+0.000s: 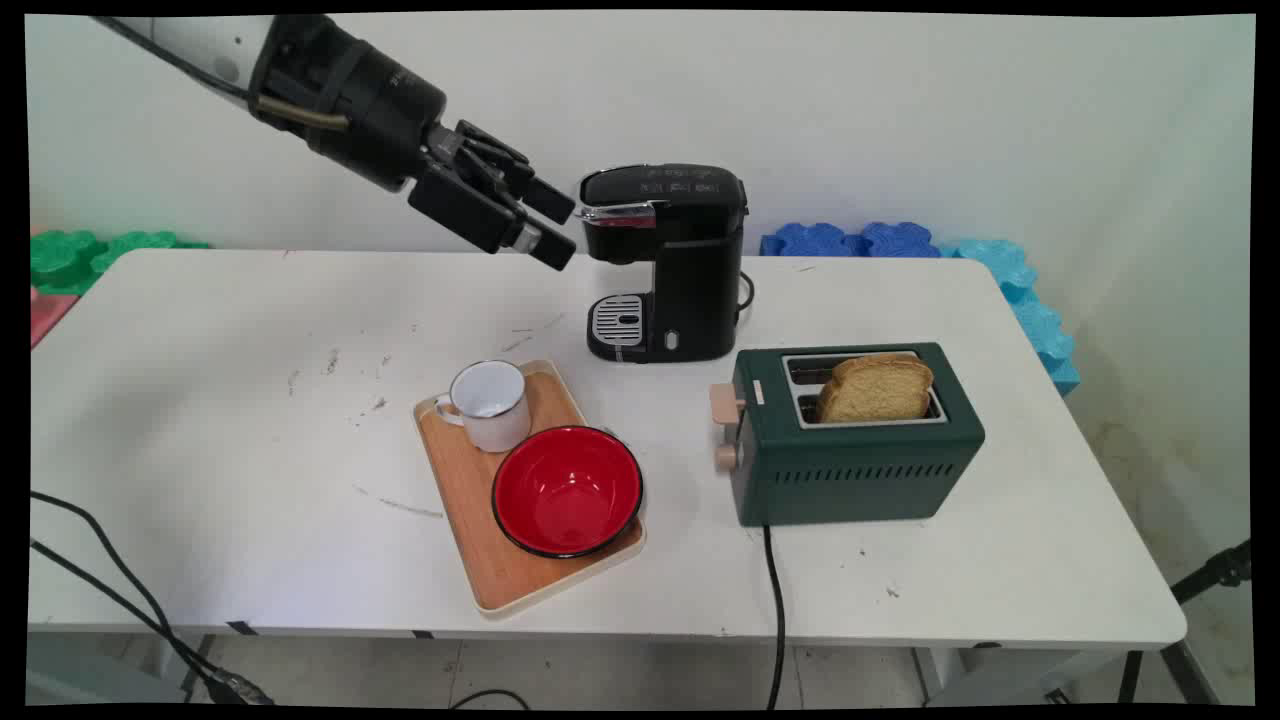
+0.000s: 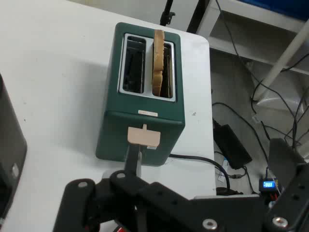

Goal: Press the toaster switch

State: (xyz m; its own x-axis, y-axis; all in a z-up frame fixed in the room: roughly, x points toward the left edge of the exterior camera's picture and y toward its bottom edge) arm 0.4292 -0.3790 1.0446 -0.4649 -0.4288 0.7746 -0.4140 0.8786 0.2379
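White table [image 1: 250,420] bears tray [image 1: 470,520], coffee maker [image 1: 680,270], toaster [image 1: 850,470].

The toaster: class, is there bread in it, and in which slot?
Yes. One slice of bread stands upright in the toaster, rising above its top. In the main view it sits in the nearer slot; the farther slot is empty.

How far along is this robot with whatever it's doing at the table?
Looks unfinished: a brown bread slice stands in the green toaster; a white enamel mug and a red bowl sit empty on the wooden tray. In hand: nothing; the black pincer hangs open beside the black coffee machine. What's left: unclear.
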